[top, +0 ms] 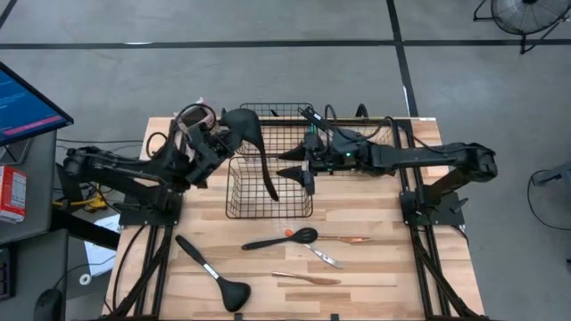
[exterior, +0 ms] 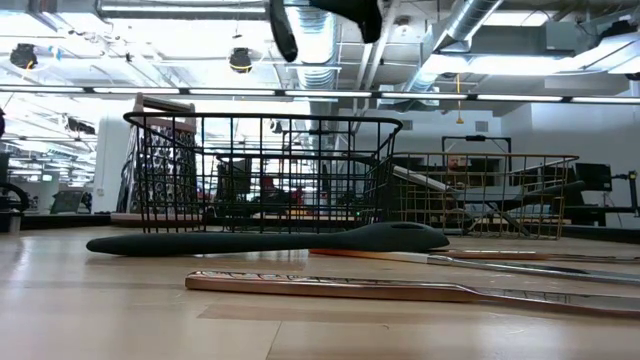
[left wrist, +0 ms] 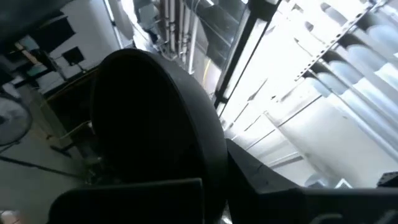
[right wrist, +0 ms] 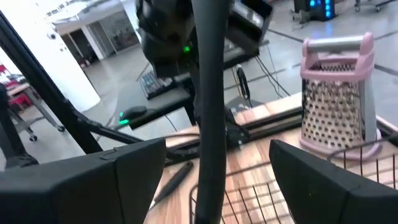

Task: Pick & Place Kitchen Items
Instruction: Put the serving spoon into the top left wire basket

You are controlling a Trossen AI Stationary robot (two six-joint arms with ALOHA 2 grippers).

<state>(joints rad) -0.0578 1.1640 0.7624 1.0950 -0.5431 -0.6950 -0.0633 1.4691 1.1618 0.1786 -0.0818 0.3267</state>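
Near table edge, 6 o'clock: black ladle [top: 214, 280] lies flat, bowl at 5 o'clock, handle running to 11 o'clock. Just beside it, a copper-handled piece [top: 306, 278] lies nearly crosswise, 9 to 3.
Mid table: black spoon [top: 280, 240] lies flat, bowl toward 3 o'clock, long axis 9 to 3, slightly tilted. Touching or just beside its bowl: a metal knife [top: 325, 258] and a second copper-handled piece [top: 348, 238]; I cannot tell which of these touch.
Centre: black wire basket [top: 239, 193], no utensil seen resting in it from the high view.
Utensil in hand: a second black ladle [top: 252, 143] is held in the air above the basket. Broad bowl at 11 o'clock by the left gripper, handle running down to 5 o'clock over the basket; long axis roughly 11 to 5.
Left gripper [top: 214, 141]: jaws clenched on the held ladle's bowl end, at 10 o'clock of the basket.
Right gripper [top: 305, 164]: jaws released and spread wide, one either side of the held ladle's handle in the right wrist view, not yet closed; at 2 o'clock of the basket.
Far: second wire basket [top: 278, 119]; pink-topped grater [right wrist: 337, 96] beyond.
Progress: early, by my reading. 5 pieces are loose on the table, 1 aloft, none visibly placed.
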